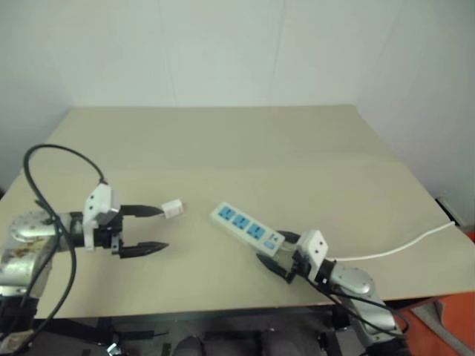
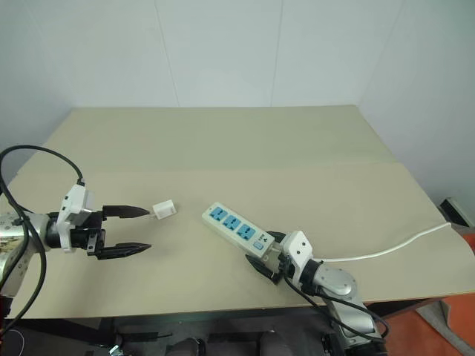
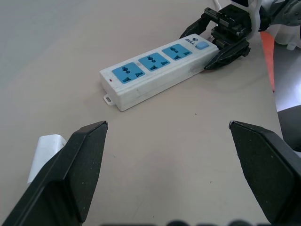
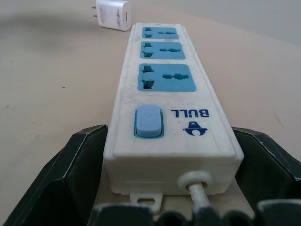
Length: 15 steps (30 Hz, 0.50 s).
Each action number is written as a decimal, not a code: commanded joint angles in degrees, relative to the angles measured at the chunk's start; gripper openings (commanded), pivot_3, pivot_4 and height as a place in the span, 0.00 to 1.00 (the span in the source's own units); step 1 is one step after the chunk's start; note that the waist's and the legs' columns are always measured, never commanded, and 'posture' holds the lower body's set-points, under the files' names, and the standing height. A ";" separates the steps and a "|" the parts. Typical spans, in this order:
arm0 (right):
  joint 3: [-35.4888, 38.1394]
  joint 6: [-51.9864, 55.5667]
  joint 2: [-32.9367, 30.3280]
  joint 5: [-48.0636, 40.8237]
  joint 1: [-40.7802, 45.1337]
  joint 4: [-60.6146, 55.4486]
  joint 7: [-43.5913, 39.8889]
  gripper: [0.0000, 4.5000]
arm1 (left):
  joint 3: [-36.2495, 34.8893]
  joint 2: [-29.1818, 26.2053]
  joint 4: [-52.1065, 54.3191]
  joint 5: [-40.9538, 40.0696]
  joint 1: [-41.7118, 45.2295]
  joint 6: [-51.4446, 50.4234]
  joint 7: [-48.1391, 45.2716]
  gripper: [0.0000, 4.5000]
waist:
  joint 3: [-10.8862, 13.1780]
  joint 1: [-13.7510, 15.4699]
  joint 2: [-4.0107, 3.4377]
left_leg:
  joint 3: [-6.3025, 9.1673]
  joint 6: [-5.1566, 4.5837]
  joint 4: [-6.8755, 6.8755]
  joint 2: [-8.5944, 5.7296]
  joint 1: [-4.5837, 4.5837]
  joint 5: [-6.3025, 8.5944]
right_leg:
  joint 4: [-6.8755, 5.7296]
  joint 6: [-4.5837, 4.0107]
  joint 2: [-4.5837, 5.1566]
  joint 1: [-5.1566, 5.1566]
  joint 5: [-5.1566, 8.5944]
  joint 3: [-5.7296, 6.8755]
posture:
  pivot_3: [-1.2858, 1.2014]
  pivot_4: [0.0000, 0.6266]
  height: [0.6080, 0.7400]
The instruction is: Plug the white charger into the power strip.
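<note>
Beige table (image 1: 245,148) | charger (image 1: 172,208) just off left hand (image 1: 154,229) upper fingertip, hand wide open, empty | strip (image 1: 248,230) switch end between spread right hand (image 1: 276,256) fingers

The power strip (image 4: 169,117) is smooth white plastic, a bit scuffed, with blue sockets. The white charger (image 4: 112,15) looks smooth too. The worktop (image 1: 260,148) is matt tan.

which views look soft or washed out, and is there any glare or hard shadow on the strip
Left eye view: hazy and soft, blurring the power strip sockets. Right eye view: crisper, white charger well defined. Right wrist view: strip sharp near the switch, charger softer behind; no glare. Left wrist view: only faint, diffuse shadow under the strip.
</note>
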State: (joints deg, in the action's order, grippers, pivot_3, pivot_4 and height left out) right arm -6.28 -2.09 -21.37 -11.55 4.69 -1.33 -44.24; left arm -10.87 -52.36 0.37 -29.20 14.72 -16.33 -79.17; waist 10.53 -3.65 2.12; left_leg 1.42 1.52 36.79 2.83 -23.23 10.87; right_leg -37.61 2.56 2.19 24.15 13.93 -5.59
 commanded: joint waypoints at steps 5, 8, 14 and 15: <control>0.50 -0.04 -0.32 -0.88 -0.73 1.12 -0.21 0.99 | -0.09 -0.23 -0.15 0.15 1.30 1.30 -0.29 1.00 | -0.05 0.01 0.08 | 0.00 0.00 0.00 0.00 0.01 0.00 | 0.00 0.00 0.00 -0.01 0.00 0.00 | 0.52 0.24 1.00; 0.00 0.64 -0.16 -1.81 -1.07 0.94 -1.13 0.87 | -0.06 -0.18 -0.14 0.10 1.30 1.41 -0.24 1.00 | -0.11 0.03 0.18 | 0.00 0.00 0.00 0.00 0.01 0.00 | 0.00 0.00 0.00 -0.01 0.00 0.00 | 0.52 0.24 1.00; -0.45 -1.01 0.05 -1.41 -0.32 1.35 -1.78 0.76 | 1.14 0.38 0.24 1.53 3.89 1.57 2.31 1.00 | -0.19 0.09 0.31 | 0.01 0.00 0.00 0.00 0.01 0.00 | 0.00 0.00 0.00 -0.01 0.00 0.00 | 0.52 0.24 1.00; -0.72 -1.51 -0.32 -1.54 0.40 2.02 -3.05 0.76 | 2.28 0.42 0.29 2.69 5.99 0.73 3.72 1.00 | -0.20 0.16 0.32 | 0.01 0.00 0.00 0.01 0.03 0.00 | -0.01 0.00 0.00 -0.02 0.00 0.00 | 0.52 0.24 1.00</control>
State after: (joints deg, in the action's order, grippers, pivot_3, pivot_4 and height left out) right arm -6.13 -2.52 -21.34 -12.84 4.60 -0.14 -45.34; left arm -9.32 -51.78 -0.21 -27.70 17.93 -15.36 -77.27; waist 10.33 -3.49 2.44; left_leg 1.43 1.52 36.79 2.83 -23.19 10.87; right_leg -37.62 2.56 2.18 24.12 13.93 -5.58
